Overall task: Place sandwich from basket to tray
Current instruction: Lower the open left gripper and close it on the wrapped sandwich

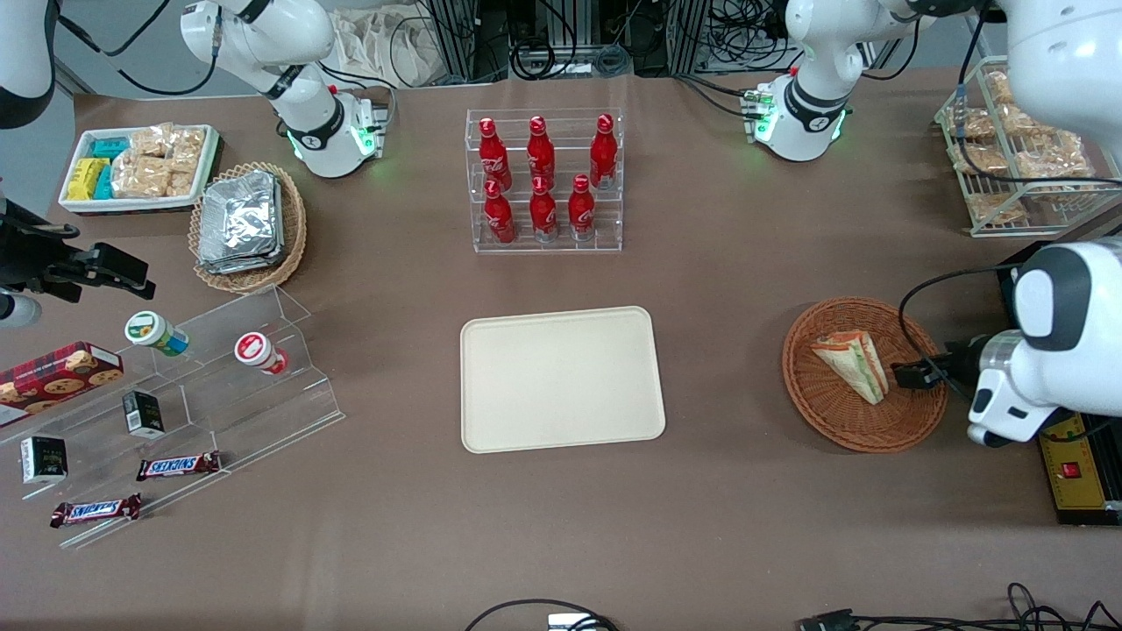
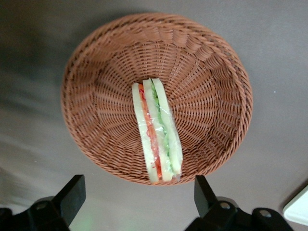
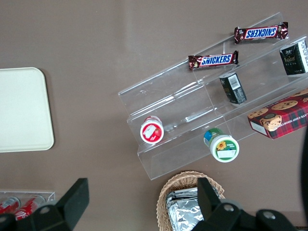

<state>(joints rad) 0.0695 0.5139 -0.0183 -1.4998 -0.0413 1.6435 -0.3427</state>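
Jaws of the gripper (image 2: 137, 199) stand spread and empty above the basket (image 2: 96, 72) rim, the sandwich (image 2: 157, 132) lying lengthwise toward their gap.

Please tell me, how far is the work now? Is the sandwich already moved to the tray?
Not yet. The sandwich lies in the basket, and the tray holds nothing. The gripper hangs above the basket rim, fingers open and holding nothing. So only the approach looks done; grasping, lifting, carrying over and setting the sandwich on the tray are left.
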